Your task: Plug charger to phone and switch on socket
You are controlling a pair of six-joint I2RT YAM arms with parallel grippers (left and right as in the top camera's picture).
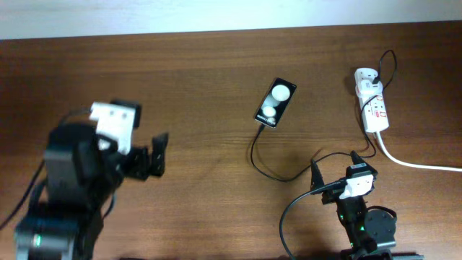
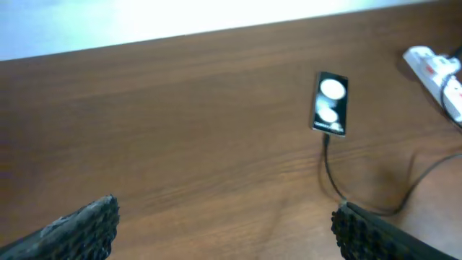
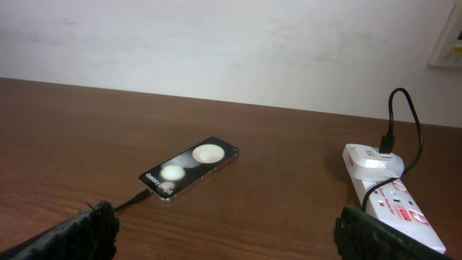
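Wood table [image 1: 202,217] is meeting a pale wall [image 3: 216,43]. White lettering on the phone [image 3: 189,170] is reading "Galaxy". The left gripper [image 2: 224,224] and right gripper [image 3: 224,220] are gaping, empty.

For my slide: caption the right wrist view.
Open right gripper facing phone, black cable, and power strip with adapter.

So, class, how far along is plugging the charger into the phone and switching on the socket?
Looks done: the charger meets the phone at one end, and its white adapter sits in the socket. In hand: nothing; the left hand and right hand are open, touching nothing. Left: the socket switch, whose state cannot be read here.
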